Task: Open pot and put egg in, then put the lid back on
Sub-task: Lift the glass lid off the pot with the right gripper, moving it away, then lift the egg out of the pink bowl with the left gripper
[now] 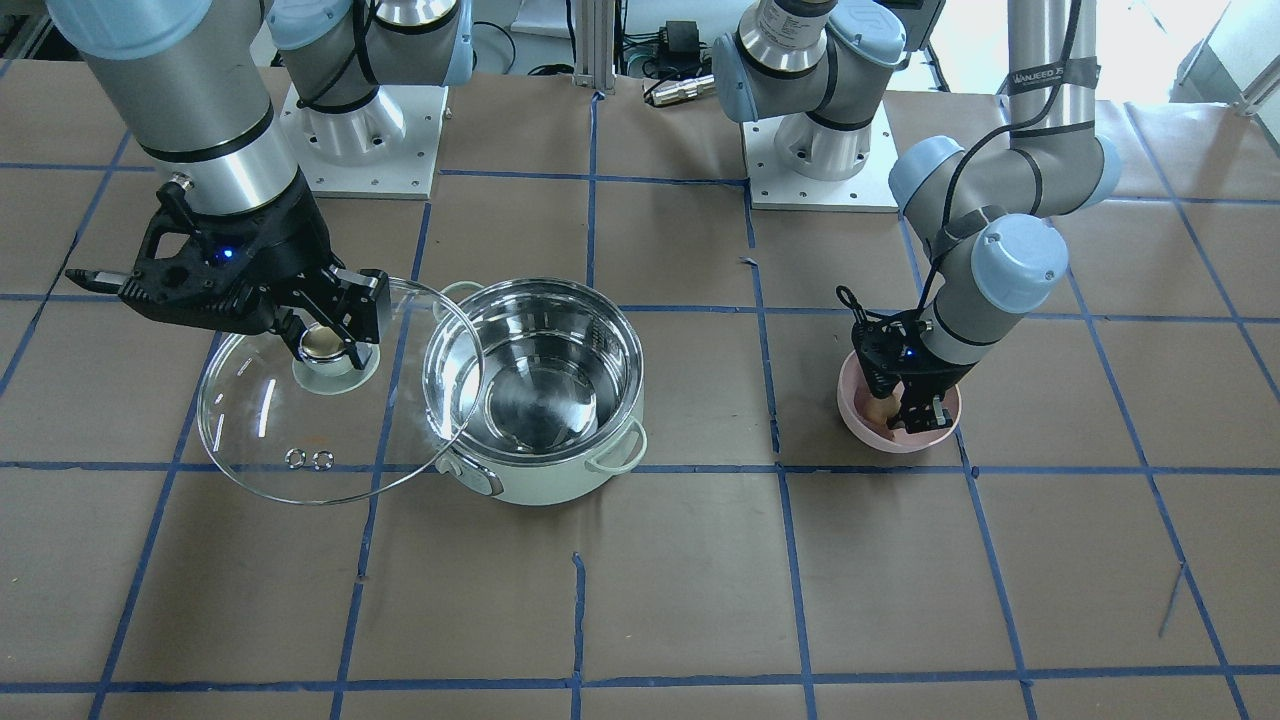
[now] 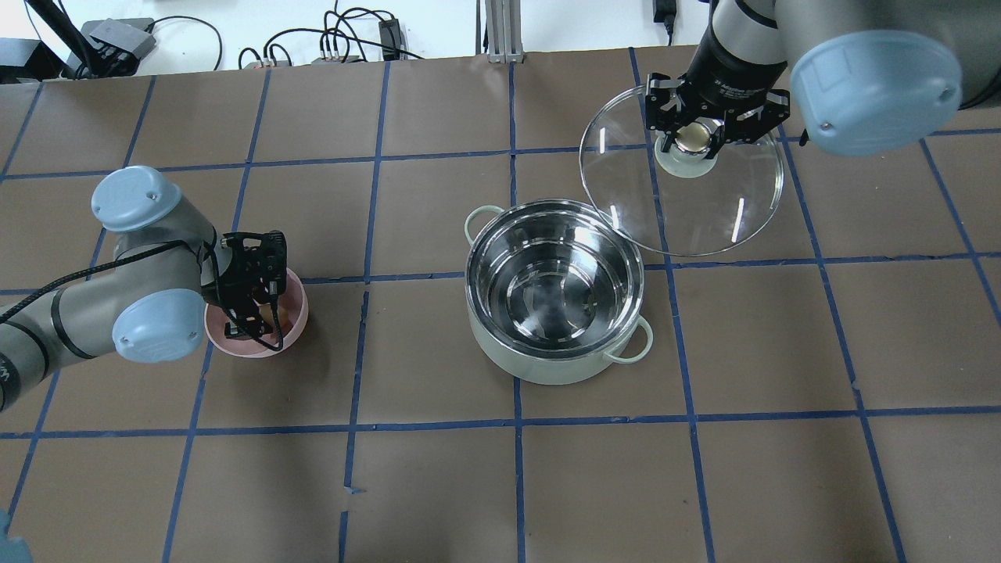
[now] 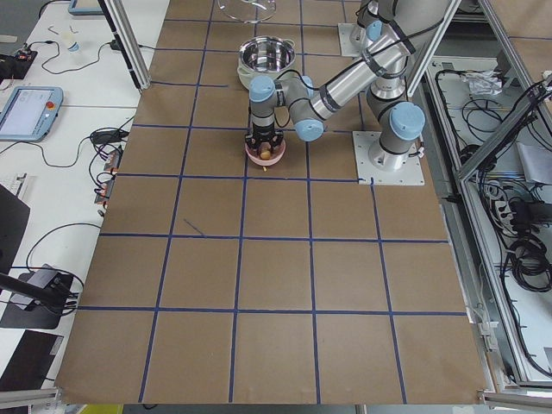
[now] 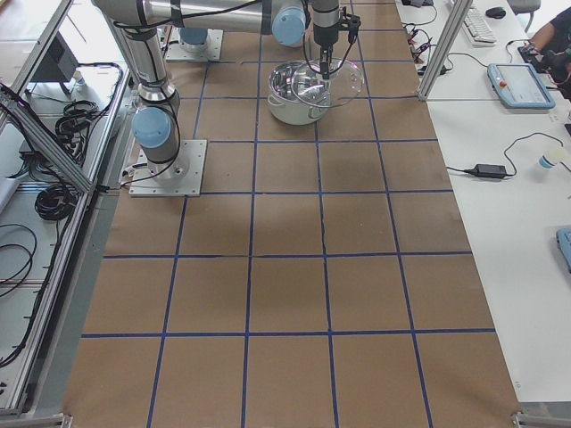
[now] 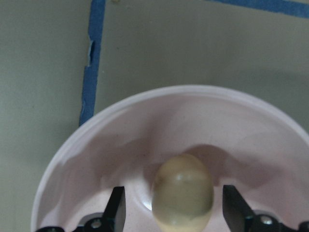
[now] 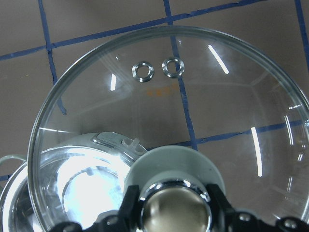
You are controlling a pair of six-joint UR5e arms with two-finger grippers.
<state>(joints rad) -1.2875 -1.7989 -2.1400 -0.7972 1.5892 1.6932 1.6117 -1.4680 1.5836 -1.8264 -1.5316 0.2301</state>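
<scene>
The mint-green pot stands open in the middle, its steel inside empty; it also shows in the front view. My right gripper is shut on the beige knob of the glass lid and holds it raised beside the pot, its rim overlapping the pot's edge. The lid fills the right wrist view. The tan egg lies in the pink bowl. My left gripper is open down in the bowl, a finger on each side of the egg, apart from it.
The table is brown paper with blue tape grid lines. The arm bases stand at the robot's side. Cables and boxes lie past the far edge.
</scene>
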